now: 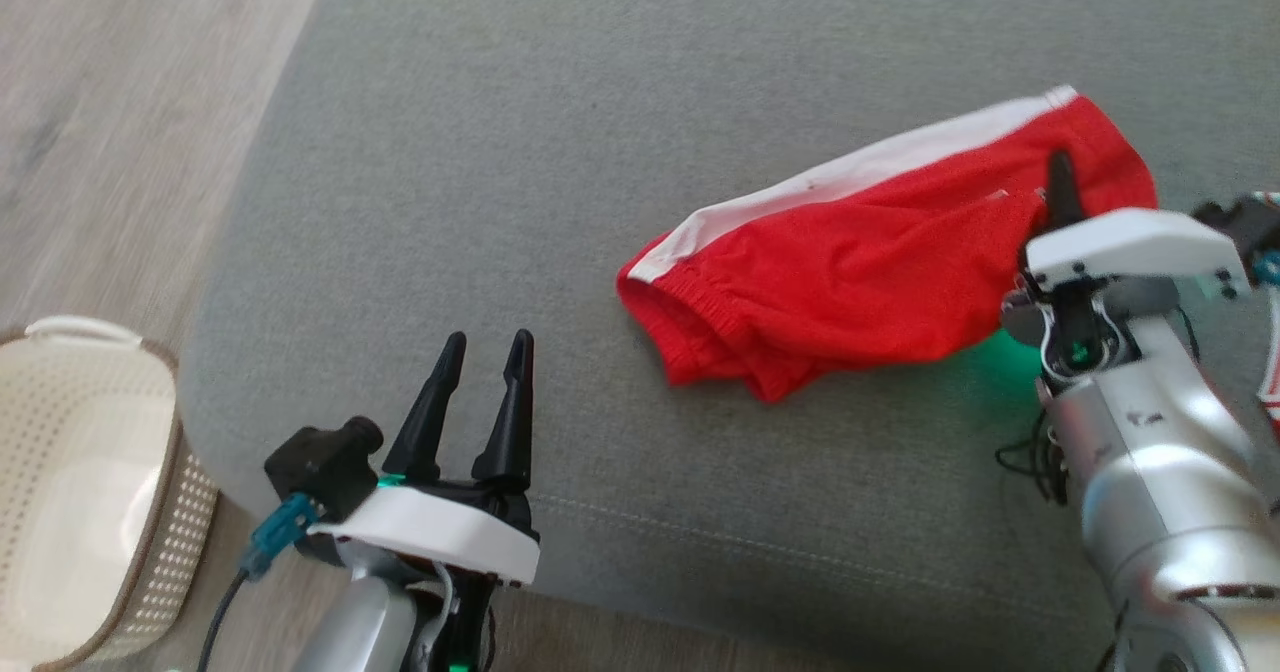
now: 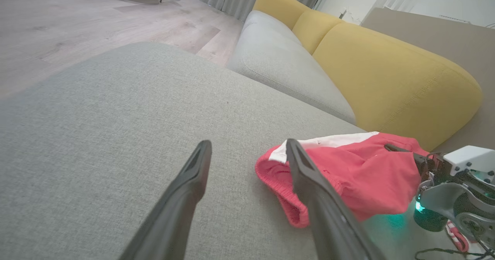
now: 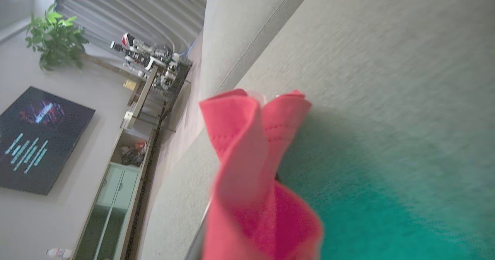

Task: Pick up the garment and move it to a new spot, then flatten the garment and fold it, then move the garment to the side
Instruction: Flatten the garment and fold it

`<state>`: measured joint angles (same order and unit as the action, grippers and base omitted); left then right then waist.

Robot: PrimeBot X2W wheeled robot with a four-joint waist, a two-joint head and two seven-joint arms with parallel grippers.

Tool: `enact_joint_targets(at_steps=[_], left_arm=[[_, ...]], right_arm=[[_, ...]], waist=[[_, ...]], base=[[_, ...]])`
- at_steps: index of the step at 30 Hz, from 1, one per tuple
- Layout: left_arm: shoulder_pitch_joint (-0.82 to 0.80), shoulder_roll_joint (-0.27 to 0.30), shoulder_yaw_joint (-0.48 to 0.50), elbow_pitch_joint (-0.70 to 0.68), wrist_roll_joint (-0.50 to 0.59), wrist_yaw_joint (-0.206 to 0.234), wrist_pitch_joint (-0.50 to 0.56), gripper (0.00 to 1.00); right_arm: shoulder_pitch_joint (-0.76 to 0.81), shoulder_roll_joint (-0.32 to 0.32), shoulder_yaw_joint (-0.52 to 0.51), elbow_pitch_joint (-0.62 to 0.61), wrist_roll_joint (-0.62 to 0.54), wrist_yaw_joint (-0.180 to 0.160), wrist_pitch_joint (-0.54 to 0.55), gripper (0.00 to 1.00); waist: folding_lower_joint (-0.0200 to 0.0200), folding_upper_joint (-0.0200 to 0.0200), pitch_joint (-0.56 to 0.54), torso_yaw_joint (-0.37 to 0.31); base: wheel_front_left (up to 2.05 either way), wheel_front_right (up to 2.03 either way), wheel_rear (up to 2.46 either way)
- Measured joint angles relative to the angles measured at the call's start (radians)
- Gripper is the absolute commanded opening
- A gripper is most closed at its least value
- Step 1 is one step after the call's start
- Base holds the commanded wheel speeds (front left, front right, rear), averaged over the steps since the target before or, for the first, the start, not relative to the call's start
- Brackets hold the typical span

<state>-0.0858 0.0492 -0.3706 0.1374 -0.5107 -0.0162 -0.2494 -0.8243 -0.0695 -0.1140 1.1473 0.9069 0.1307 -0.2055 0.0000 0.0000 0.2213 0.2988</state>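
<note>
Matt red knit garment (image 1: 860,272) on coarse grey woven cushion (image 1: 500,202); perforated plastic basket (image 1: 195,512)

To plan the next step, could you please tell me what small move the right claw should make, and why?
Probably lift the right claw a little, raising the shorts off the cushion. It looks shut on the red cloth at the shorts' right end, the rest lies crumpled on the cushion, and the left claw stands open, away from them.

Red garment (image 1: 850,272) on grey cushion (image 1: 500,202)
</note>
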Motion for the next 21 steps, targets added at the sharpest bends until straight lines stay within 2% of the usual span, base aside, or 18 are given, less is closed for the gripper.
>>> enact_joint_targets(at_steps=[8,11,13,16,21], left_arm=[[0.008,0.000,0.000,-0.003,0.001,0.009,0.000,1.00],[0.039,0.000,0.006,-0.005,0.003,0.016,0.000,1.00],[0.043,0.000,0.004,-0.005,0.005,0.016,0.000,1.00],[0.042,0.000,0.002,-0.005,0.008,0.016,0.000,1.00],[0.042,0.000,0.003,-0.002,0.013,0.015,0.000,1.00]], right_arm=[[0.087,0.002,-0.091,-0.009,0.017,0.000,-0.046,0.00],[0.177,0.005,-0.206,-0.053,-0.050,0.000,-0.047,0.00],[0.213,0.007,-0.232,-0.068,-0.082,0.000,-0.048,0.00],[0.224,0.007,-0.217,-0.125,-0.115,0.000,-0.049,0.00],[0.225,0.007,-0.045,-0.239,-0.078,0.000,-0.050,0.00]], waist=[[0.0000,0.0000,-0.043,-0.045],[0.0000,0.0000,-0.060,-0.064],[0.0000,0.0000,-0.063,-0.069],[0.0000,0.0000,-0.069,-0.069],[0.0000,0.0000,-0.086,-0.065]], base=[[0.00,0.00,0.00],[0.00,0.00,0.00],[0.00,0.00,0.00],[0.00,0.00,0.00],[0.00,0.00,0.00]])
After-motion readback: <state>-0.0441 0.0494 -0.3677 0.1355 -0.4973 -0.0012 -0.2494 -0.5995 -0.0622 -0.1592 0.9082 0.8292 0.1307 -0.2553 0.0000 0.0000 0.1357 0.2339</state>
